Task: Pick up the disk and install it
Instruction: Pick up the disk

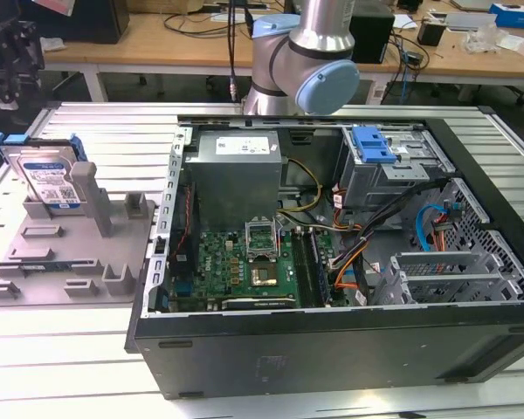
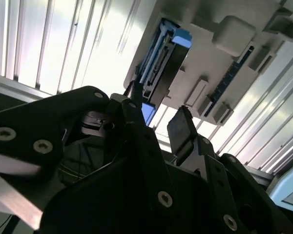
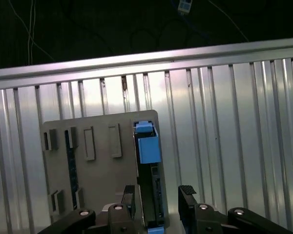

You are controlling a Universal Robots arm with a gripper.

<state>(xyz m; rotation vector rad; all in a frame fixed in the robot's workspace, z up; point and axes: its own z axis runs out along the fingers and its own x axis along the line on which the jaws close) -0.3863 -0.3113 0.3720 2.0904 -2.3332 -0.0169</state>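
The disk (image 1: 48, 175) stands on edge in a slot of the grey holder plate (image 1: 61, 262) at the exterior view's left, its white-and-blue label facing out and blue rails around it. My gripper (image 1: 7, 87) hangs above it, apart from it. In the first wrist view the disk (image 3: 149, 165) is seen edge-on, lined up with the gap of the gripper (image 3: 157, 197). The black fingers (image 3: 187, 195) stand apart on either side and touch nothing. The second wrist view shows the disk (image 2: 161, 63) beyond the open gripper (image 2: 156, 122).
An open computer case (image 1: 332, 340) lies to the holder's right, with a motherboard (image 1: 244, 262), a power supply (image 1: 236, 166) and a grey drive cage topped by a blue latch (image 1: 371, 144). The arm's base (image 1: 301, 61) stands behind it. Everything rests on a slatted metal table (image 1: 113, 131).
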